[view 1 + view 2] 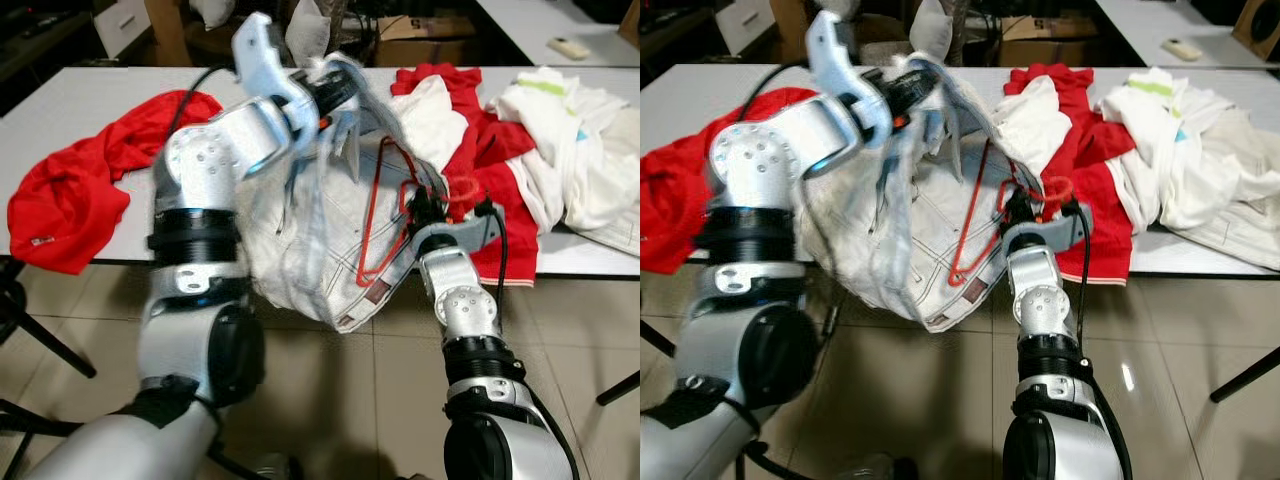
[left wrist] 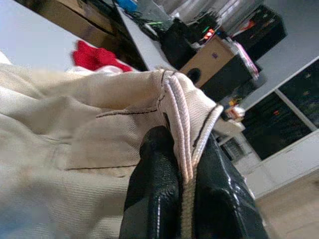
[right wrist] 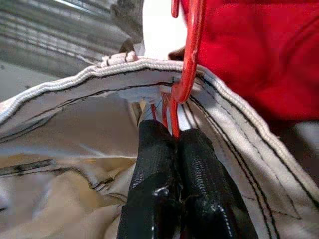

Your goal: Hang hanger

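From my head, my left pincer is raised over the counter's near edge, pinching the hem of a cream garment that drapes past that edge toward the tiled floor. My right pincer sits just beside the near edge, clamped on the red hanger, which lies against the garment. A red shirt hangs over the edge on my left; red and white clothes are heaped on my right.

At my left wrist, the fingers squeeze a thick folded seam.

At my right wrist, the fingers are closed on the hanger's wire inside the garment's hem.
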### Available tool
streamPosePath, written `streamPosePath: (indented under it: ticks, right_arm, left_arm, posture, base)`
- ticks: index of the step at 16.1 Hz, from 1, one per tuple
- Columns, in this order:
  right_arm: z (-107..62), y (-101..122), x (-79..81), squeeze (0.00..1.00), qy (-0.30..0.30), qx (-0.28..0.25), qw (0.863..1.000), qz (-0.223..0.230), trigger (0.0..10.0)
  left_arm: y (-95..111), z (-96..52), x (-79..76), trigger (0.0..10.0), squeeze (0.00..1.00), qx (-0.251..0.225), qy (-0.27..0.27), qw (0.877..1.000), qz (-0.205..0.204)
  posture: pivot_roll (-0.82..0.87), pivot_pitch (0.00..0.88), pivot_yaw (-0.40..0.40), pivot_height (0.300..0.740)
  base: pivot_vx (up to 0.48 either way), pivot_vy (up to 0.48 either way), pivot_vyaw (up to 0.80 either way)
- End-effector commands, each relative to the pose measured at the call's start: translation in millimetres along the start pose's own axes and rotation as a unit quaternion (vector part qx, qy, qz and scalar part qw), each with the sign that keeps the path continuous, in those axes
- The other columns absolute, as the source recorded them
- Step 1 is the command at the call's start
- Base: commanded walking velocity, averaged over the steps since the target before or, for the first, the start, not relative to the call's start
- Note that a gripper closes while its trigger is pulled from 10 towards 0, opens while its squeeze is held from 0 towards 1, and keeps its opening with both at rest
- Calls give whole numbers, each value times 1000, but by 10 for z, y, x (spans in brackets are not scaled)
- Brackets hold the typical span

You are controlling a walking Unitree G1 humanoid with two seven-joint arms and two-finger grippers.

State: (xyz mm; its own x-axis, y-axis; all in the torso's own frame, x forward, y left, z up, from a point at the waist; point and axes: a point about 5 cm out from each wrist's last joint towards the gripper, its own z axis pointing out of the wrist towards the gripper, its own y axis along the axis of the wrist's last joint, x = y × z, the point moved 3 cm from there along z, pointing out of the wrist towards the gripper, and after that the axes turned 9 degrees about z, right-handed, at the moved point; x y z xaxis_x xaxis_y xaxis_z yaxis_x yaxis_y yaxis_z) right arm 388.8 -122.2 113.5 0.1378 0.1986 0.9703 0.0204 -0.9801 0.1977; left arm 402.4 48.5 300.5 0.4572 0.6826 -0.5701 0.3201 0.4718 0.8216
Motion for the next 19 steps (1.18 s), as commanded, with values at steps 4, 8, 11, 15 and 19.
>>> streamPosePath:
  ticks: [4,8,11,15,19]
  right_arm:
    - [-82,-1068,489,0,74,151,986,-17,10000]
    - [-118,-1205,528,0,95,191,975,-56,10000]
    - [-179,-1323,454,0,103,246,957,-113,10000]
    - [-258,-1342,224,0,81,285,943,-153,10000]
    - [-453,-1110,431,0,157,328,914,-178,10000]
  left_arm:
    - [315,28,-183,0,0,-52,-4,997,-63]
    - [908,-67,-203,0,0,-129,-1,987,-99]
    - [1287,-199,-169,0,0,-182,3,978,-105]
    - [1699,-445,-18,0,0,-244,32,967,-70]
    - [1766,-604,485,0,0,-258,135,956,36]
  posture:
    - [43,0,105,740]
    - [22,0,99,740]
    - [19,0,88,740]
    - [25,0,71,740]
    - [14,0,67,740]
  base:
    - [0,0,0]
    - [0,0,0]
    - [0,0,0]
    - [0,0,0]
    - [0,0,0]
